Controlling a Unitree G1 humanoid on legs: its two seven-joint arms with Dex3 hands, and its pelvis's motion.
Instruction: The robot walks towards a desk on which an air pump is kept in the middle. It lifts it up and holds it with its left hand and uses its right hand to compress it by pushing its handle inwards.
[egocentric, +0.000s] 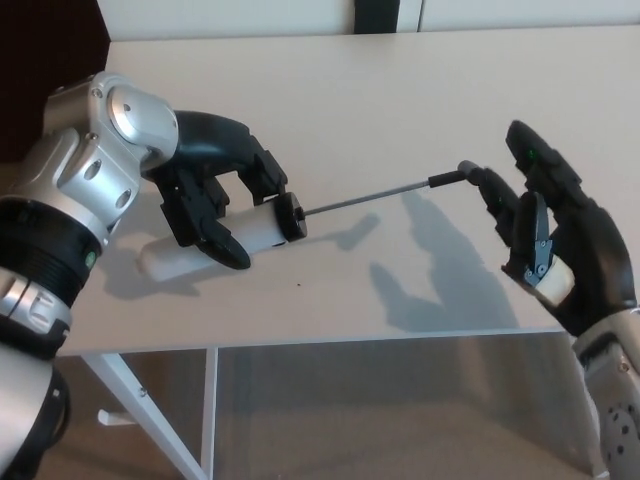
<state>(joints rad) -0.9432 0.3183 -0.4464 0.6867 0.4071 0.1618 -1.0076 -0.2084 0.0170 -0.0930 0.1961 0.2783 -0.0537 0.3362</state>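
Left hand clenched round white pump barrel, held over desk. Rod sticks out toward 3 o'clock, handle at tip. Right hand there, fingers spread, fingertip touching handle, gripping nothing. No containers here.

Pale beige desk on white angled legs, brown floor below, white wall panels at far edge, dark gap between.

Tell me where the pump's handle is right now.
In the head view, the handle sits right of centre above the desk, at the extended rod's far end, right by the open right hand.
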